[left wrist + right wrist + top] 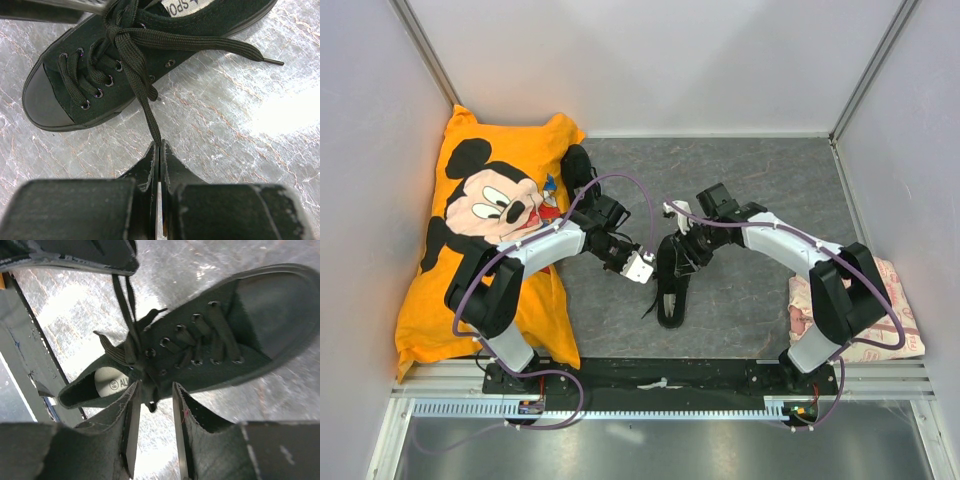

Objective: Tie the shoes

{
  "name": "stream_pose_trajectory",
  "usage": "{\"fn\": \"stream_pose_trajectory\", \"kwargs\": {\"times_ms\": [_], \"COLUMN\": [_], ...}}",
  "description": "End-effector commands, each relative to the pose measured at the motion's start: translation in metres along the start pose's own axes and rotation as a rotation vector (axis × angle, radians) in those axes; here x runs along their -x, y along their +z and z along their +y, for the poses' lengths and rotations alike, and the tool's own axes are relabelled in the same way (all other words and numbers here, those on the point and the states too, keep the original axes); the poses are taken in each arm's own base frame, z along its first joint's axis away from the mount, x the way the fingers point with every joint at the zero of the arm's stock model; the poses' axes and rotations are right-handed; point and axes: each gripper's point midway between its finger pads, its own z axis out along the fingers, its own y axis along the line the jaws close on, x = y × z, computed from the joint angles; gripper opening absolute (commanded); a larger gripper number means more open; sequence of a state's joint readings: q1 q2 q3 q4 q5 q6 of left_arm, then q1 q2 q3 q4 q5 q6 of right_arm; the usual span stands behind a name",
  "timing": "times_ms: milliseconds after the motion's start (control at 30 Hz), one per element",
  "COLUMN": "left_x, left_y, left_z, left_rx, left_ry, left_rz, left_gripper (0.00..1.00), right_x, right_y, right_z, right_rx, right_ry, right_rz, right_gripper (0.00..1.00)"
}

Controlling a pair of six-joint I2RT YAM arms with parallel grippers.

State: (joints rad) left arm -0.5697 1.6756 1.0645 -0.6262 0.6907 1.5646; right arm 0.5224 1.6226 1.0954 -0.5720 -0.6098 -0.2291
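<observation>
No bow yet: the left hand (160, 149) pinched a lace (148, 102) of the black shoe (46, 99), while the right hand (154, 396) gaped, gripping nothing.

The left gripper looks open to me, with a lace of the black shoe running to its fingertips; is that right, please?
Not quite: the left gripper is shut on the lace, not open, as the left wrist view shows. The lace does run from the black shoe to it.
</observation>
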Motion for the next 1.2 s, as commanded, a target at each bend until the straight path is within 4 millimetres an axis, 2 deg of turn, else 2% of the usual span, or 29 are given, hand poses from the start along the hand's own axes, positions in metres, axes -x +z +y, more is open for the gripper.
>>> {"fn": "stream_pose_trajectory", "kwargs": {"times_ms": [0, 67, 300, 700, 833, 900, 1033, 1167], "left_x": [0.004, 0.004, 0.005, 0.005, 0.005, 0.005, 0.004, 0.003], "left_y": [0.001, 0.001, 0.000, 0.000, 0.000, 0.001, 0.002, 0.002], "left_z": [-0.002, -0.002, -0.002, -0.002, -0.003, -0.003, -0.004, -0.004], "left_rx": [-0.012, -0.013, -0.010, -0.010, -0.013, -0.014, -0.017, -0.018], "left_ry": [-0.001, 0.001, 0.003, 0.005, 0.003, 0.003, 0.000, 0.003], "left_rz": [-0.024, -0.024, -0.024, -0.024, -0.023, -0.024, -0.026, -0.026], "left_gripper": [0.01, 0.02, 0.02, 0.01, 0.01, 0.02, 0.02, 0.02], "right_x": [0.023, 0.023, 0.015, 0.003, 0.001, 0.000, 0.002, 0.004], "right_y": [-0.020, -0.020, -0.002, 0.011, 0.011, 0.010, 0.007, 0.002], "right_z": [-0.001, 0.003, 0.016, -0.001, -0.001, 0.000, 0.001, 0.002], "right_rx": [0.009, 0.033, 0.061, -0.001, -0.001, -0.001, -0.005, -0.015], "right_ry": [-0.040, -0.041, -0.032, -0.021, -0.022, -0.026, -0.038, -0.048], "right_rz": [-0.052, -0.049, -0.015, 0.028, 0.029, 0.028, 0.021, 0.015], "right_gripper": [0.38, 0.38, 0.37, 0.35, 0.29, 0.23, 0.02, 0.00]}}
